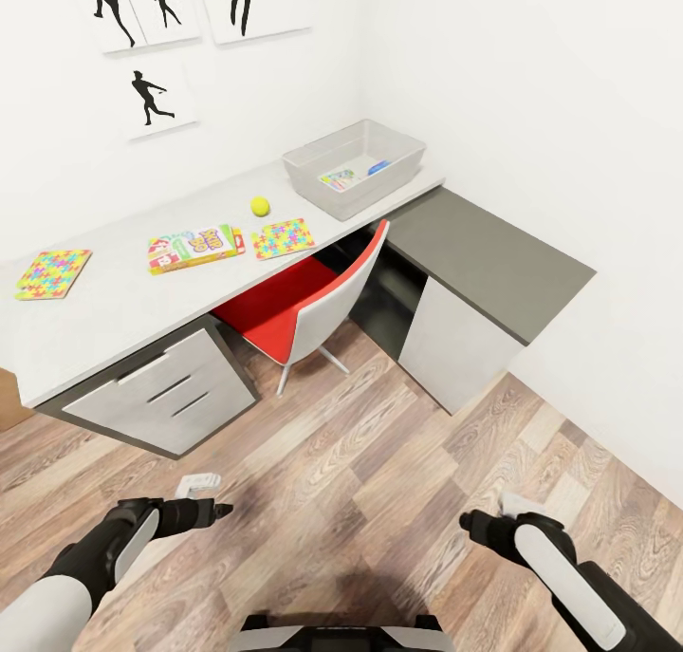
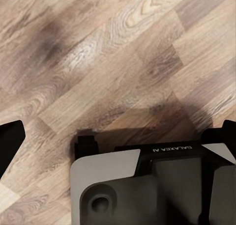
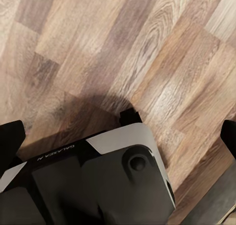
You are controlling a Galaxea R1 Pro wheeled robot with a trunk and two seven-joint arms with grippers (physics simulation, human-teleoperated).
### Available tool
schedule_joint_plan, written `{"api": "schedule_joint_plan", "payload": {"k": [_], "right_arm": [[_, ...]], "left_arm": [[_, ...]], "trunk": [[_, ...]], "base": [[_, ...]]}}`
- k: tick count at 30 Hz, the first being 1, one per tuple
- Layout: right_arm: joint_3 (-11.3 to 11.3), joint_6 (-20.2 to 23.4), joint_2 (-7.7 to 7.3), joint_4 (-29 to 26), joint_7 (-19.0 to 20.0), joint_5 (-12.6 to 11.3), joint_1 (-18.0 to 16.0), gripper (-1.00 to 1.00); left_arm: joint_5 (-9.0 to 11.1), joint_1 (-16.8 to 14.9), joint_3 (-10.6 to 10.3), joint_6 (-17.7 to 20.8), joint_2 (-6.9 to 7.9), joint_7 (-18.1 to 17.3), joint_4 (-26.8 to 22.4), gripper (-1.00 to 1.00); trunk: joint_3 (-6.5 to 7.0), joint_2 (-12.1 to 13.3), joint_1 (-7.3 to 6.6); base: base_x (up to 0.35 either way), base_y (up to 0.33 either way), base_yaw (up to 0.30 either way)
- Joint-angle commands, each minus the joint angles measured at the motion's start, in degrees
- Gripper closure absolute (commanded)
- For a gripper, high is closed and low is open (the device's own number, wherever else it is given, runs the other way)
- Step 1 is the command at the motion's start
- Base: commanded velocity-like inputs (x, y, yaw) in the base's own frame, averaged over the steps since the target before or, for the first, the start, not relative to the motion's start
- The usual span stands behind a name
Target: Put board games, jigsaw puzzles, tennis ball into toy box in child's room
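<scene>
Your left hand [image 1: 220,511] and right hand [image 1: 471,522] hang low over the floor, fingers apart, empty. The green board game [image 1: 194,248], both jigsaw puzzles [image 1: 283,238], [image 1: 53,273] and tennis ball [image 1: 260,206] lie on the bench [image 1: 114,315]. The red chair [image 1: 304,306] may block your approach; nudge the ball and it rolls off.

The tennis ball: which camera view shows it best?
The head view shows it best: the tennis ball lies on the table, between the toy box and the green board game. Both wrist views look down at the wooden floor and the robot's base, so they give nothing of the ball.
</scene>
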Motion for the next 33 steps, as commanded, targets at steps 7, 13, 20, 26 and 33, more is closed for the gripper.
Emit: {"api": "schedule_joint_plan", "payload": {"k": [7, 13, 20, 26, 33], "right_arm": [[0.1, 0.3, 0.82, 0.3, -0.5, -0.3, -0.1, -1.0], [0.0, 0.2, 0.9, 0.3, -0.2, -0.3, 0.0, -1.0], [0.2, 0.1, 1.01, 0.4, -0.1, -0.3, 0.0, -1.0], [0.2, 0.1, 1.08, 0.4, 0.0, -0.3, 0.0, -1.0], [0.2, 0.1, 1.34, 0.6, 0.1, -0.4, 0.0, -1.0]], "left_arm": [[0.4, 0.0, -0.1, 0.2, 0.08, 0.0, -0.1, -1.0], [0.4, 0.0, 0.0, 0.2, 0.14, 0.0, -0.1, -1.0], [0.6, 0.0, 0.0, 0.2, 0.12, -0.1, -0.1, -1.0], [0.6, 0.0, 0.0, 0.2, 0.13, -0.1, -0.2, -1.0], [0.7, 0.0, 0.0, 0.2, 0.24, -0.1, -0.2, -1.0]], "trunk": [[-0.08, -0.1, 0.03], [-0.08, -0.1, 0.03], [-0.08, -0.1, 0.03], [-0.08, -0.1, 0.03], [-0.08, -0.1, 0.03]], "base": [[-0.002, 0.001, 0.0], [-0.077, 0.1, 0.0], [-0.031, 0.083, 0.0], [-0.026, 0.041, 0.0], [-0.031, 0.174, -0.087]]}}
